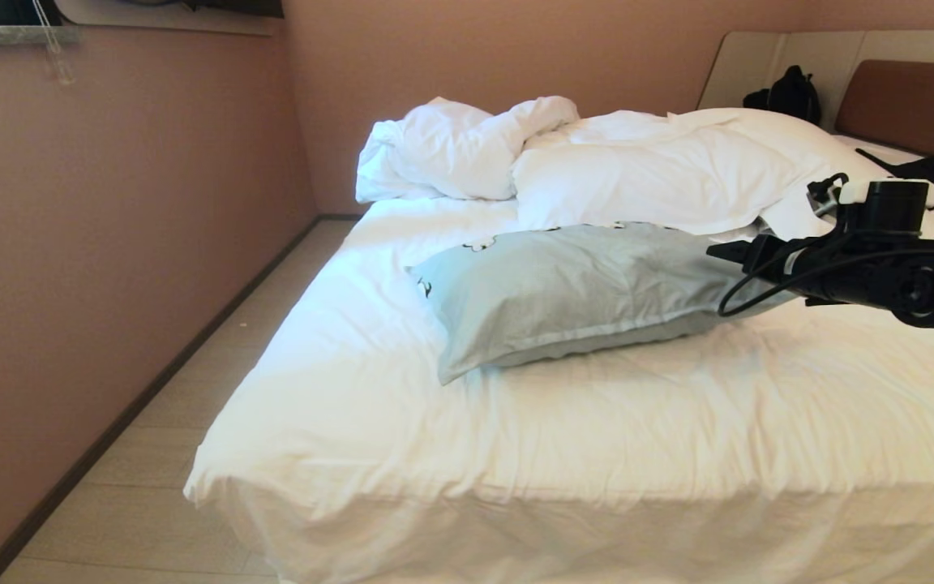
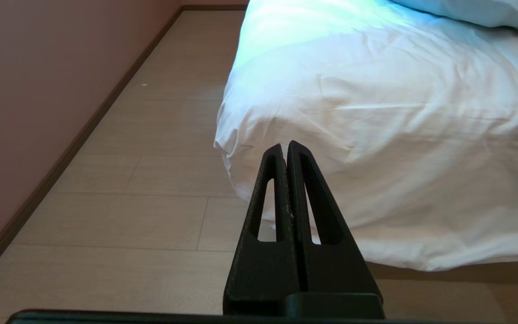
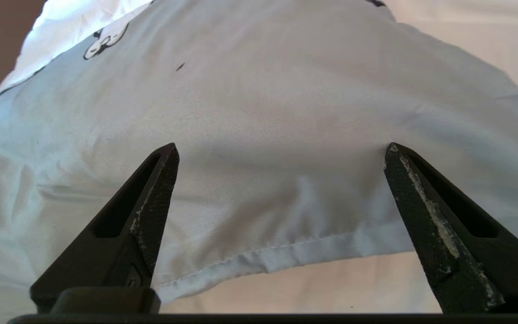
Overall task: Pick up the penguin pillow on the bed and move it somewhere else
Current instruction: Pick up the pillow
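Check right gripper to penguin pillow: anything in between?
Nothing visible. The right gripper is open, its fingers straddling the near edge of the penguin pillow, with only the pillow's own fabric between them. The pillow lies on the bed.

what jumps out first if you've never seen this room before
The pale blue-grey penguin pillow lying mid-bed on the white sheets of the bed, just in front of a heaped white duvet. The right gripper stands wide open at the pillow's right end, gripping nothing.
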### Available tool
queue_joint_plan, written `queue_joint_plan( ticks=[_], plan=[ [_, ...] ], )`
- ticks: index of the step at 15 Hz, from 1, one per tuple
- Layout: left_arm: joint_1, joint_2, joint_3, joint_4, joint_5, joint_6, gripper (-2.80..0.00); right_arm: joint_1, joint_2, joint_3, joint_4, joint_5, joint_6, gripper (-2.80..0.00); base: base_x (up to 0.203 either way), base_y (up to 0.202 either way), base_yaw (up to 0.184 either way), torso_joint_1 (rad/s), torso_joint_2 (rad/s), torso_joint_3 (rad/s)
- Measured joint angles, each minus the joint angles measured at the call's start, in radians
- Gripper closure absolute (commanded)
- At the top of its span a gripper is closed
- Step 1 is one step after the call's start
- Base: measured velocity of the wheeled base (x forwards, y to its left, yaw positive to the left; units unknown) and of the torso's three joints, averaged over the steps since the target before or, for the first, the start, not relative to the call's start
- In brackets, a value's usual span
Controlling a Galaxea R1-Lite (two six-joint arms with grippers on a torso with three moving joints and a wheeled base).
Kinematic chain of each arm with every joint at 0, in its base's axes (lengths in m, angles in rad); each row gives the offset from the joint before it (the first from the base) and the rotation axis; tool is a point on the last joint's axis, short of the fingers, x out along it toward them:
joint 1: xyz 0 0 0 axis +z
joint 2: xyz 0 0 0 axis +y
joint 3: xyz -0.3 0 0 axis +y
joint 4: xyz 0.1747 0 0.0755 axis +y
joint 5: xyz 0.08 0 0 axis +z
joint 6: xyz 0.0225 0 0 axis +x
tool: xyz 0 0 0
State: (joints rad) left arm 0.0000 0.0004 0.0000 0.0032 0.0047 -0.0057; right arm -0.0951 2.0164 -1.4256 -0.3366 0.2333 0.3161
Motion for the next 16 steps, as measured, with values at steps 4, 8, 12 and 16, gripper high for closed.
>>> queue_joint_plan(
  ticks=[4, 8, 12, 16],
  plan=[
    [0.0, 0.0, 0.0, 0.0, 0.0, 0.0, 0.0, -0.002, 0.058, -0.026, 0.0, 0.038, 0.028, -2.8, 0.0, 0.0, 0.0, 0.0, 0.0, 0.0],
    [0.0, 0.0, 0.0, 0.0, 0.0, 0.0, 0.0, 0.041, 0.183, -0.07, 0.0, 0.038, 0.065, -2.8, 0.0, 0.0, 0.0, 0.0, 0.0, 0.0],
    [0.0, 0.0, 0.0, 0.0, 0.0, 0.001, 0.0, 0.073, 0.269, -0.091, -0.002, 0.039, 0.093, -2.8, 0.0, 0.0, 0.0, 0.0, 0.0, 0.0],
    [0.0, 0.0, 0.0, 0.0, -0.001, 0.001, 0.0, 0.078, 0.296, -0.094, -0.002, 0.042, 0.093, -2.8, 0.0, 0.0, 0.0, 0.0, 0.0, 0.0]
  ],
)
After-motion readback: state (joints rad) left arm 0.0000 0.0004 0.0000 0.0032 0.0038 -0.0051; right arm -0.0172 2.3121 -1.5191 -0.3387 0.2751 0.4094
